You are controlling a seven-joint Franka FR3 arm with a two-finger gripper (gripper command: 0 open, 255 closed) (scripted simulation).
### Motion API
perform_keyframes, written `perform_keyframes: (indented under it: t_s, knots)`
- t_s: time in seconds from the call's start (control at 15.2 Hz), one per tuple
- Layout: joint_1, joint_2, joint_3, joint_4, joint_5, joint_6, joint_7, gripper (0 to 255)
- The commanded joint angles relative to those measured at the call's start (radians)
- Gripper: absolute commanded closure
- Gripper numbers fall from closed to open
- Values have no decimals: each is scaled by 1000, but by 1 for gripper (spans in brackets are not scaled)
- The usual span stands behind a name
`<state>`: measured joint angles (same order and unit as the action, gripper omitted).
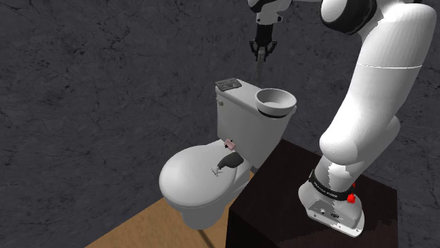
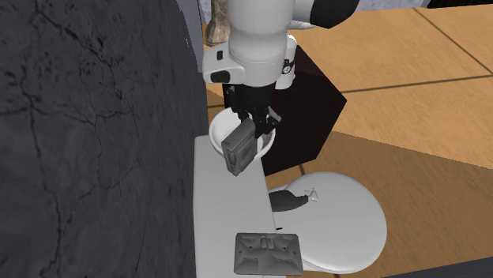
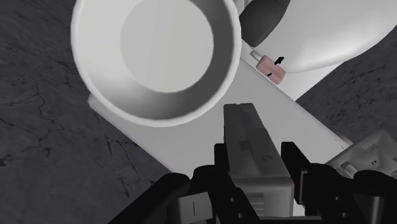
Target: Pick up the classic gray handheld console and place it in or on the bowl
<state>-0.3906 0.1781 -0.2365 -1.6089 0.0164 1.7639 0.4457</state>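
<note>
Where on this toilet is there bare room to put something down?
Free: the white tank top between the white round bowl and the flat dark grey gadget; the front of the closed toilet lid. Crowded: the bowl's end, where the black gripper holds the grey rectangular console.

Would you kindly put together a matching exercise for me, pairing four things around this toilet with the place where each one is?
Things
1. console
2. bowl
3. flat gray pad
4. dark object

Places
A. lying on the closed toilet lid
B. in the air, clasped by the gripper
C. standing on the tank top, at the end nearer the stand
D. lying on the tank top, at the end away from the bowl

Pairs: 1-B, 2-C, 3-D, 4-A
</note>
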Motion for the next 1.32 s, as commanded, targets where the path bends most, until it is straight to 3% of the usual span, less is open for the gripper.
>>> perform_keyframes:
  t_s: [0.0,0.79,1.25]
  knots:
    - [1,-3,1,11,-1,-14,3,255]
    - [-11,-474,-4,-409,-112,-53,10,255]
    - [-14,-475,-8,-503,-116,41,13,255]
